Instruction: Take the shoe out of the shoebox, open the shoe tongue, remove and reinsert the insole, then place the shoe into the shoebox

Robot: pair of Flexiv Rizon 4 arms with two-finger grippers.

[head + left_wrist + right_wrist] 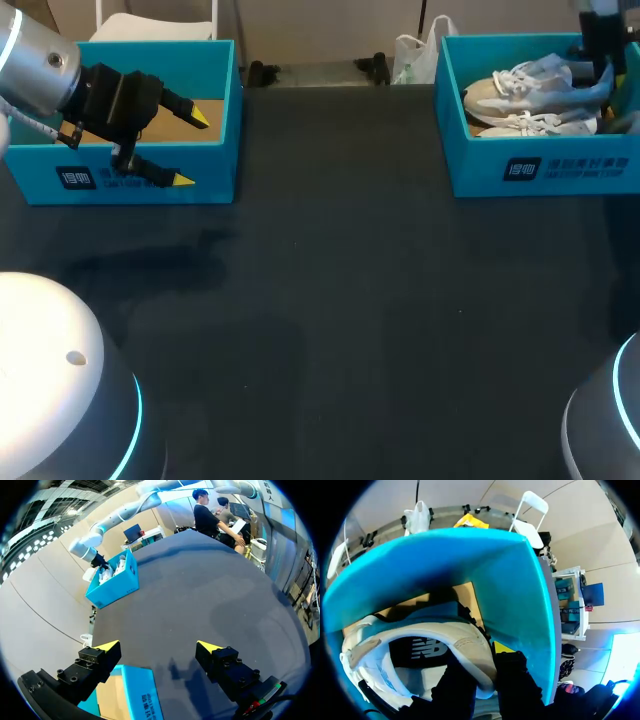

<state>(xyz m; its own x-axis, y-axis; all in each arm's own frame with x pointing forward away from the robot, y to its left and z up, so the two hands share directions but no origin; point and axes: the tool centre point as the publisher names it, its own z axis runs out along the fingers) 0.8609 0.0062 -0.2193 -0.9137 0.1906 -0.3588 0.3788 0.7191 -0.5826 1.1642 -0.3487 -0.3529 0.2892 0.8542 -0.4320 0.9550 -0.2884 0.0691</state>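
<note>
A teal shoebox [540,170] stands at the table's far right with two white shoes in it. My right gripper [604,72] reaches down into it at the heel end of the rear shoe [530,85]. In the right wrist view the gripper [487,655] is shut on the heel rim of the white shoe [420,630], one finger inside the shoe and one outside, close to the box wall [520,590]. My left gripper [192,148] hangs open over the front wall of another teal box [130,180] at the far left, nothing between its fingers [107,646].
The left box [135,695] shows a bare cardboard floor. The dark table [330,320] stretches between the two boxes. From the left wrist, the shoebox [114,577] with my right arm in it sits far across the table.
</note>
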